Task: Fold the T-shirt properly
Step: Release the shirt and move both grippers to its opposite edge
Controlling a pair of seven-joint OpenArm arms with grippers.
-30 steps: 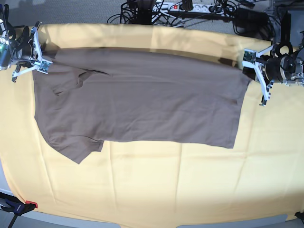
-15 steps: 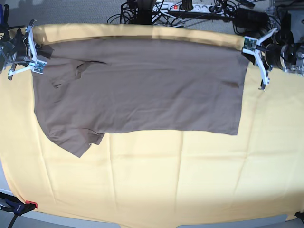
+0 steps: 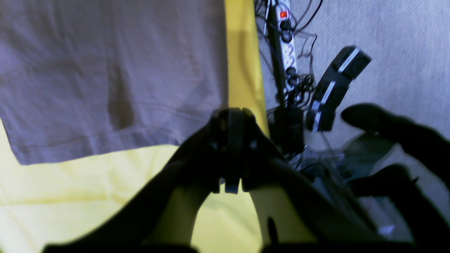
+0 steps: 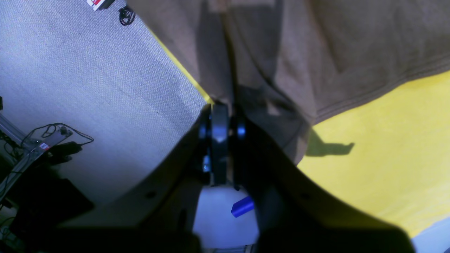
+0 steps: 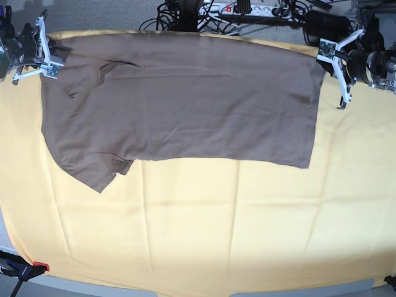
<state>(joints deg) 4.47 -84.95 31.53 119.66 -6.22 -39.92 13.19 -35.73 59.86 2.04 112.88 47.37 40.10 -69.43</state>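
Observation:
The taupe T-shirt (image 5: 185, 105) lies spread flat across the far half of the table, one sleeve pointing to the front left. My right gripper (image 5: 54, 60), at the view's far left, is shut on the shirt's shoulder end; the right wrist view shows the closed jaws pinching bunched cloth (image 4: 219, 109). My left gripper (image 5: 324, 54), at the far right, is shut on the far corner of the hem; the left wrist view shows the closed gripper (image 3: 230, 116) at that corner, with the T-shirt's hem (image 3: 105, 70) stretching off to the left.
A pale-yellow cloth (image 5: 216, 235) covers the whole table under the shirt. A power strip (image 5: 247, 9) and tangled cables lie on the grey floor just beyond the far edge. A clamp (image 5: 25, 269) sits at the front left corner.
Both grippers have moved toward the table's far edge, dragging the shirt with them. The shirt's far edge now lies at the far edge of the yellow cloth, pulled flatter.

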